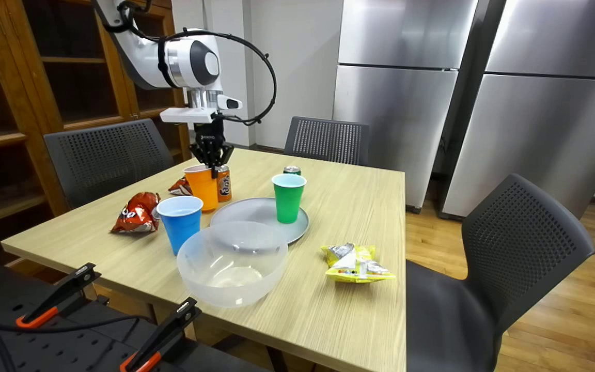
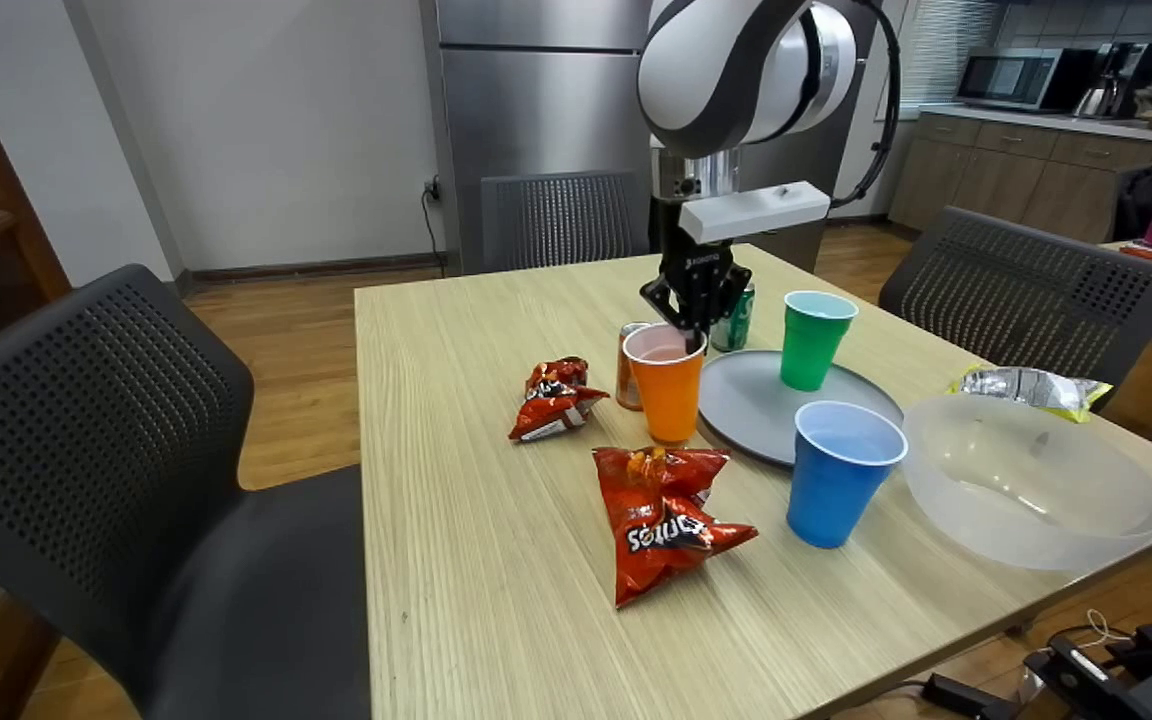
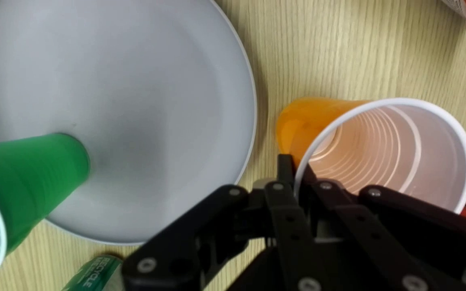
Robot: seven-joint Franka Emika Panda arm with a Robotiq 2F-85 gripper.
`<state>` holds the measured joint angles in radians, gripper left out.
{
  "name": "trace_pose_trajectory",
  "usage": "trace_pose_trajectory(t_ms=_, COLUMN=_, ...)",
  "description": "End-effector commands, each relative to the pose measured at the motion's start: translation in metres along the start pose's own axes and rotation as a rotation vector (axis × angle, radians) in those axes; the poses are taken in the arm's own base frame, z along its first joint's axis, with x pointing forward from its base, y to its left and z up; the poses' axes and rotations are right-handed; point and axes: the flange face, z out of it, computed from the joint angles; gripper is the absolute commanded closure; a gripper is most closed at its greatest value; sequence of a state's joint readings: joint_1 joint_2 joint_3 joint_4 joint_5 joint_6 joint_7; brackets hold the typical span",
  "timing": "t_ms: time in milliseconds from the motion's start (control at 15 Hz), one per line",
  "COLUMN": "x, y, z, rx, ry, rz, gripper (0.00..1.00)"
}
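Orange plastic cup (image 3: 364, 141), right of centre in the wrist view: pinched at one side by the fingers (image 3: 280, 198). Green plastic cup (image 3: 34, 178), lower left, stands on grey plate (image 3: 164, 93).

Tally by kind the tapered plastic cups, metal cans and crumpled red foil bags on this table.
Tapered plastic cups: 3 (orange cup, blue cup, green cup)
Metal cans: 2 (orange can, green can)
Crumpled red foil bags: 2 (bag near blue cup, bag near orange can)
Total: 7
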<state>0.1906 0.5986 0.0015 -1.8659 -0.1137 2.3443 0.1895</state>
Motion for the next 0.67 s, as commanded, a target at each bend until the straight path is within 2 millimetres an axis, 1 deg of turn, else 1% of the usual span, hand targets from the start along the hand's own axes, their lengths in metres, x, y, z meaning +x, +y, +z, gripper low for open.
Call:
trace_pose_trajectory(t_ms=0, x=-0.016, y=0.014, z=-0.02, rx=0.02, ry=0.014, rz=0.003, gripper=0.99)
trace_pose_trajectory(t_ms=400, x=-0.027, y=0.04, z=-0.033, rx=0.045, ry=0.028, rz=0.036, gripper=0.99)
trace_pose_trajectory(t_ms=600, x=-0.029, y=0.053, z=-0.038, rx=0.069, ry=0.035, rz=0.06, gripper=0.99)
